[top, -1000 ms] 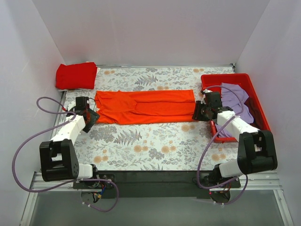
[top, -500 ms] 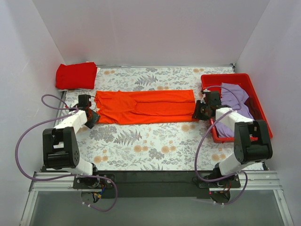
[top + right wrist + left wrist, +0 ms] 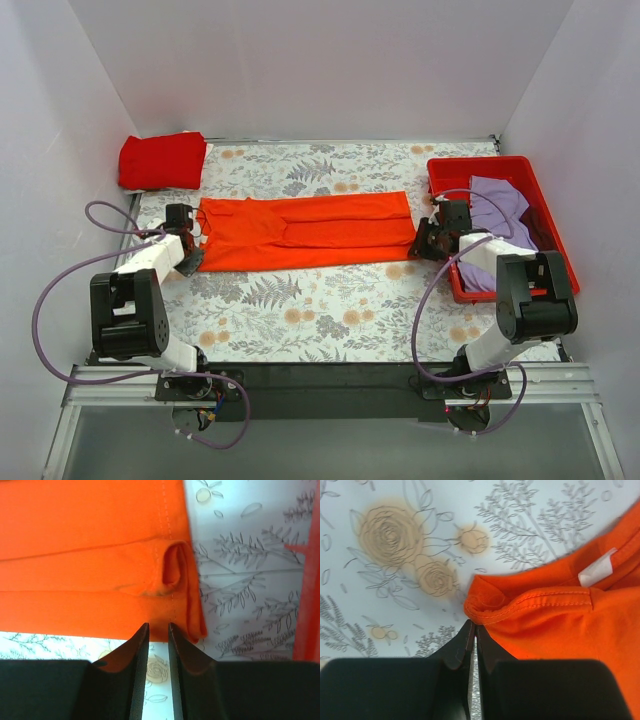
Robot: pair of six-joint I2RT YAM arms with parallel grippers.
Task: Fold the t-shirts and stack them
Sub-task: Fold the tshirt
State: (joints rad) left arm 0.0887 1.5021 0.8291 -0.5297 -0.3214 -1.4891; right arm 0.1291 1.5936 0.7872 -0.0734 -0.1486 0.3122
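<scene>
A table (image 3: 300, 300) with a leaf and flower cloth sits between white walls. A red bin (image 3: 480, 163) stands on its right side. The lavender t-shirt (image 3: 497, 200) lies bunched up inside the bin. The red t-shirt (image 3: 162, 160) sits folded in the far left corner, well apart from the bin. Purple cables (image 3: 60, 290) loop beside both arms. Nothing lies on top of the shirt in the middle.

The orange t-shirt (image 3: 305, 230) lies flat in the middle of the table. It is folded into 1 long strip that runs from left to right. Its right end is near the bin but does not touch it. In the left wrist view its hem is puffed up into a small fold, and a white tag (image 3: 597, 568) peeks out of the cloth. In the right wrist view the end of the strip curls over in a little loop by the stitched edge.

Both arms reach low over the table, 1 at each end of the strip. The left gripper (image 3: 472, 625) is squeezed tight, and its tips pinch the puffed hem. The right gripper (image 3: 158, 626) sits at the near edge of the right end. Its 2 fingers have a thin gap between them, and I cannot tell if they hold any cloth.
</scene>
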